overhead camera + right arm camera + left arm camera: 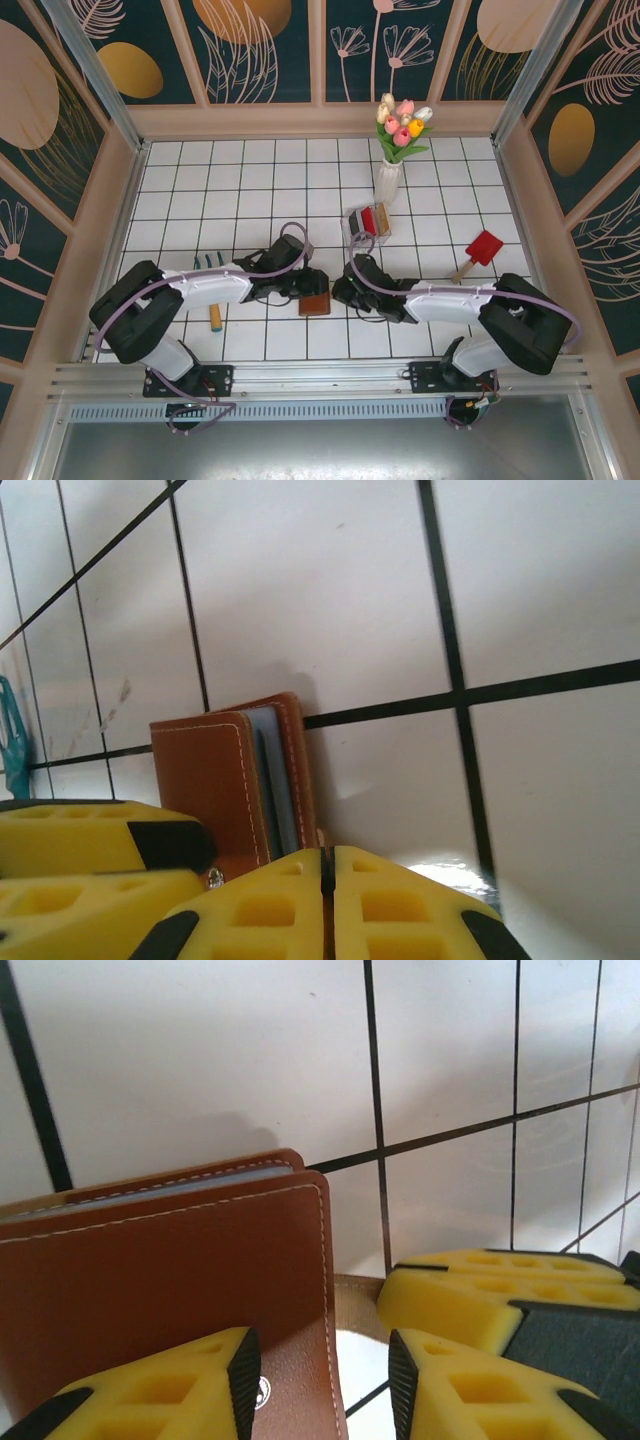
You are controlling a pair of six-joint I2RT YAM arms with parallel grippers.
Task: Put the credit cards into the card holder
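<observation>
Overhead, clock read with 12 pointing away from the arm bases. Left tool (322, 1355): jaws stand partly apart with a clear gap; nothing is clamped between them. Its left pad (160, 1390) hangs over the brown leather cover of the card holder (190, 1290), and its right pad is over bare white tile at the holder's 3 o'clock edge. Right tool (323, 865): jaws pressed together, pads meeting on a thin seam. A tan clasp tab (355, 1305) runs from the holder's edge up to these tips; I cannot tell whether it is nipped between them. The card holder lies folded on the surface (240, 180), between the two tools and near the front edge. It is slightly ajar, with grey inner pockets (265, 780) showing along the opening. I cannot tell whether any card sits inside. The two tools face each other across the holder, left at its 9 o'clock and right at its 3 o'clock. Credit cards (375, 217), red and dark, stand in a clear box (356, 228) at 1 o'clock from the holder, well apart from it. A white vase (388, 182) of tulips stands just beyond the box at 12. A red toy shovel (480, 250) lies at 3 o'clock from the box. A yellow-handled item (214, 316) lies under the left arm, at 9 o'clock from the holder.
</observation>
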